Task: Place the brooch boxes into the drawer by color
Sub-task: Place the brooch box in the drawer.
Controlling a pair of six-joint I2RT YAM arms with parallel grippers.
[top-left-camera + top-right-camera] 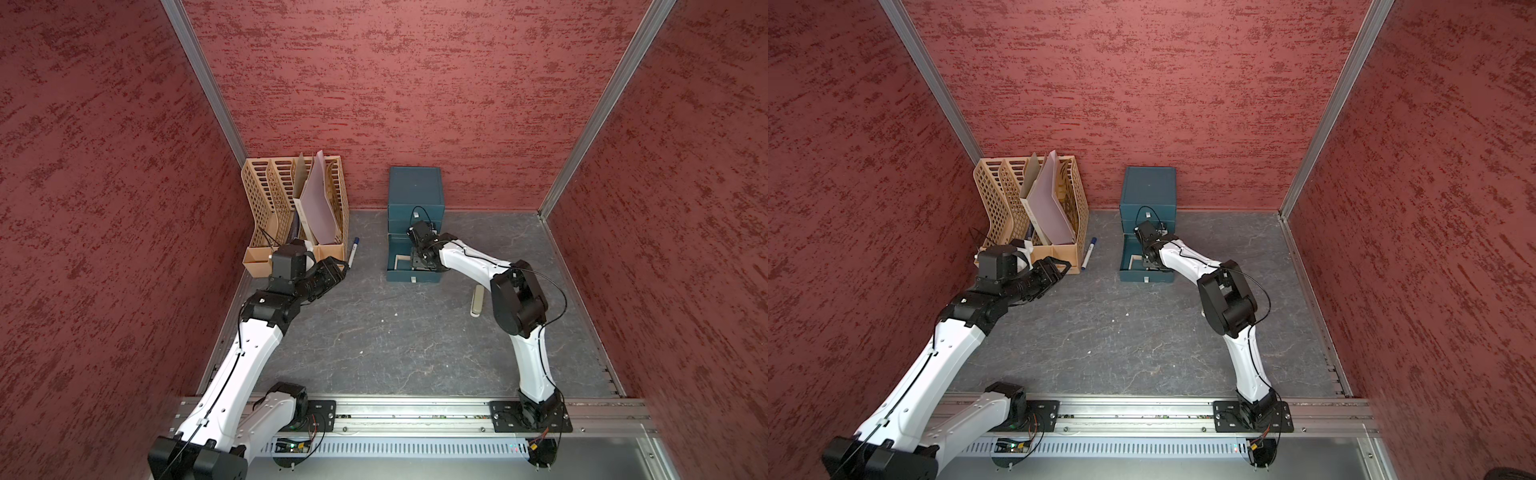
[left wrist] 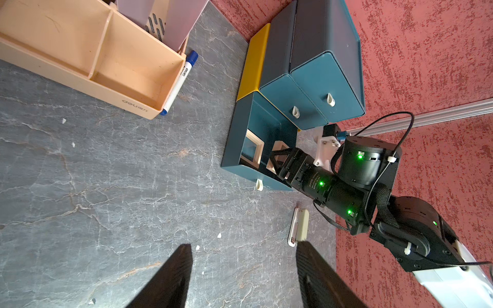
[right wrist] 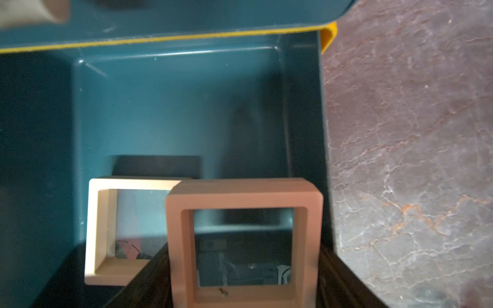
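Over the open drawer (image 3: 173, 112) — right fingers (image 3: 338, 280) are clamping a pinkish-beige brooch box (image 3: 176, 240) beside its twin (image 3: 101, 232); left fingers (image 2: 170, 280) are standing apart.

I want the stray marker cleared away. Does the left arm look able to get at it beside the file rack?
Probably yes: the left pincer is open, empty and close to the marker; nothing lies between them, though the file rack crowds one side.

wide bare surface (image 1: 374, 332) in the middle, file rack (image 1: 266, 199) and marker pen (image 1: 353, 253) crowding the far left, open bottom drawer (image 1: 399, 276) jutting forward, beige bar (image 1: 478, 299) lying near it
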